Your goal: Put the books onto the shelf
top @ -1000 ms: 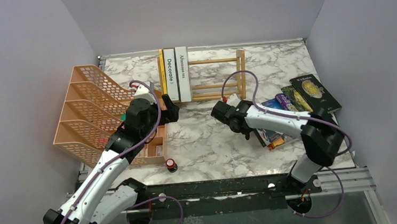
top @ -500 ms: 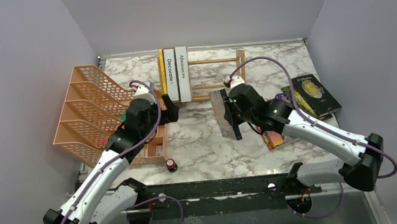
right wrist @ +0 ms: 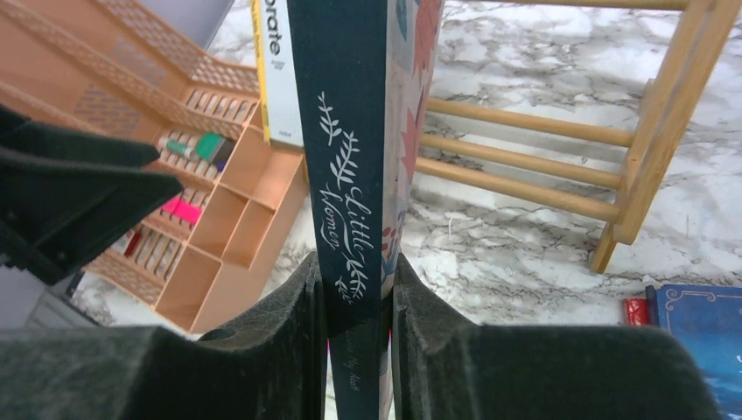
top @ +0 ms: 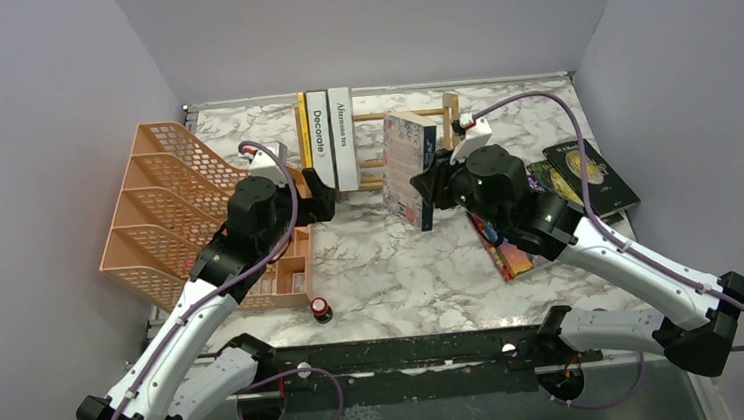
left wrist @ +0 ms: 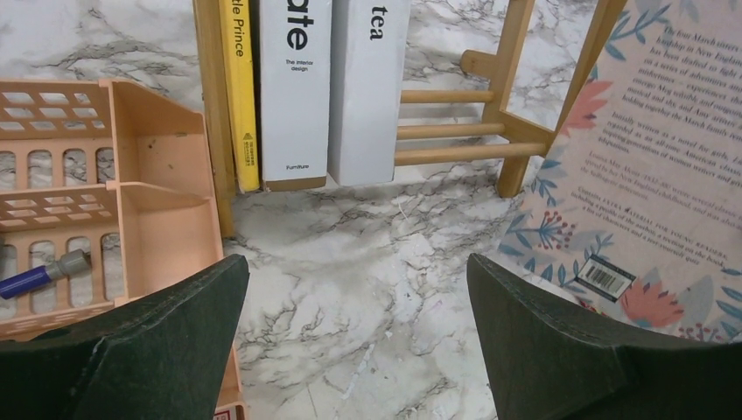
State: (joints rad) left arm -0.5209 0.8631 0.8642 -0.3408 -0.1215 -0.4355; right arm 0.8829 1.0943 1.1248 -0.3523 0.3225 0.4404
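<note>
Right claw (right wrist: 354, 293) clamps the Little Women book (top: 403, 167) by its spine, upright, just in front of the shelf (top: 453, 128). Left claw (left wrist: 356, 271) stands released near the shelved books (top: 333, 143). Risk: a book corner strikes the shelf frame and the book twists out of the grip.

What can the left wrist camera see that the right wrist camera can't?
Only left wrist: the flowery book's back cover with its barcode, and the white "tea" book. Only right wrist: that book's dark spine saying "Little Women", pinched by the right gripper, and a blue book. Both: the wooden shelf, the orange tray, the white "Decorate" book.
</note>
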